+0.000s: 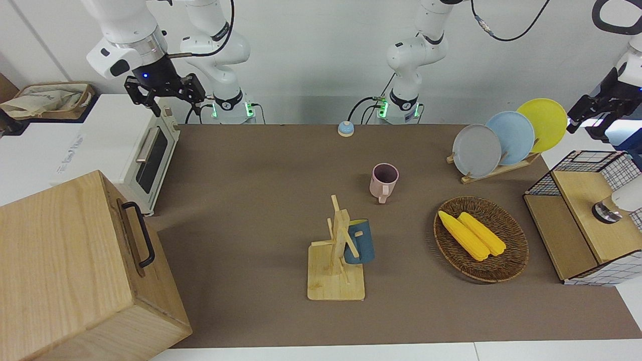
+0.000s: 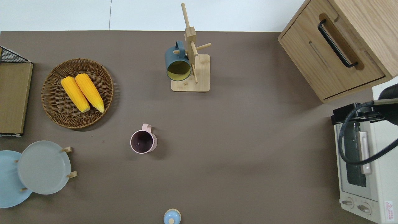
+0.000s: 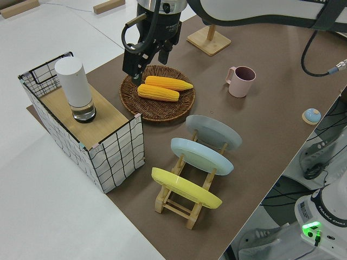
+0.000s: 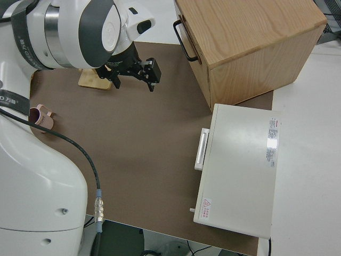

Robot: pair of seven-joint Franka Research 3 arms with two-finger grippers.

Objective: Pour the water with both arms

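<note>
The right hand (image 1: 165,95) is held in the air over the white toaster oven (image 2: 362,169) at the right arm's end of the table (image 2: 248,140); its fingers are seen spread apart, with nothing between them. The left hand (image 1: 592,113) is raised at the left arm's end of the table, near the wire-sided wooden box (image 1: 587,220); its fingers are spread apart.

A pink mug (image 2: 143,142) is found upright near the table's middle, handle turned away from the robots. A blue mug (image 2: 178,63) is hung on a wooden mug tree (image 2: 192,62) close to the table edge farthest from the robots. A wicker basket (image 2: 56,105) with two corn cobs (image 2: 82,92) is noted toward the left arm's end, and a rack with grey, blue and yellow plates (image 1: 506,138) at the corner nearest the left arm. A white cylinder (image 3: 77,88) is stood on the box's wooden top. A wooden cabinet (image 1: 75,271) occupies the corner farthest from the left arm.
</note>
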